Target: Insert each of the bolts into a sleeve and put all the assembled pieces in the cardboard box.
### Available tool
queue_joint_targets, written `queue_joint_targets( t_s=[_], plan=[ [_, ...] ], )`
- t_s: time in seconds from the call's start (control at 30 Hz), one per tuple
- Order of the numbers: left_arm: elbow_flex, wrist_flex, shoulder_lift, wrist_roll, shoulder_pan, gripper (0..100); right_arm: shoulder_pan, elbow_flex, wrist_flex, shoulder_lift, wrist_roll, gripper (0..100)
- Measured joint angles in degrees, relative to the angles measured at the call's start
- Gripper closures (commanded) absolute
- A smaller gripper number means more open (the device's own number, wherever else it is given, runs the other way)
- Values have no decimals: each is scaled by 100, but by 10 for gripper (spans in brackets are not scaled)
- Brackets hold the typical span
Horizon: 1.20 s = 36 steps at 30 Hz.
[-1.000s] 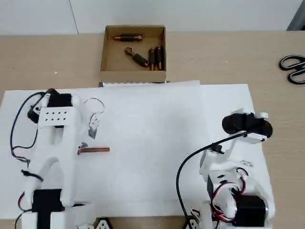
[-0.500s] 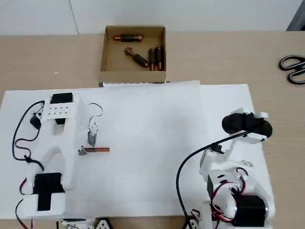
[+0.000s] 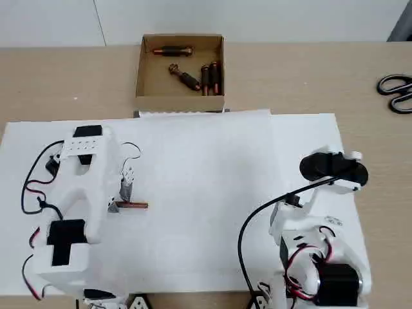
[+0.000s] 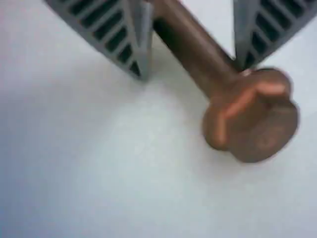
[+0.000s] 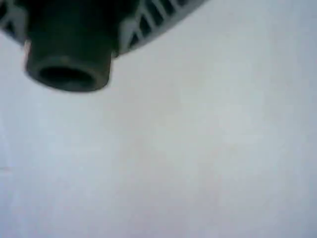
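White sheet (image 3: pixel 212 193), one bolt (image 3: pixel 134 205), one sleeve (image 5: pixel 69 54), four pieces (image 3: pixel 185 78) in box (image 3: pixel 147 96)

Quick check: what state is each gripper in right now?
Left gripper: open, straddling the shaft of the copper bolt.
Right gripper: shut on a black sleeve.

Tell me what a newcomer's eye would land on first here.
The copper bolt lies on the white sheet, with the open left gripper straddling its shaft. Next comes the black sleeve held in the right gripper. The cardboard box at the table's far edge holds assembled pieces.
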Motion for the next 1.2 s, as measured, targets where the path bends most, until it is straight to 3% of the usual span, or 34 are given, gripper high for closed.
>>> queue_joint_targets(
  t_s=[0.13,0.3,0.67,0.93,1.2],
  plan=[
    [-26,-132,176,0,-114,893,0,0,0,0,0,995],
    [-35,-457,440,0,-352,997,0,0,0,0,0,995],
    [-220,-615,642,0,-422,994,0,0,-176,0,0,995],
    [-1442,158,220,-730,-695,994,-9,-308,-352,0,70,995],
    [-2057,695,-1705,-1943,334,994,0,-774,-211,-70,949,995]
  ],
)
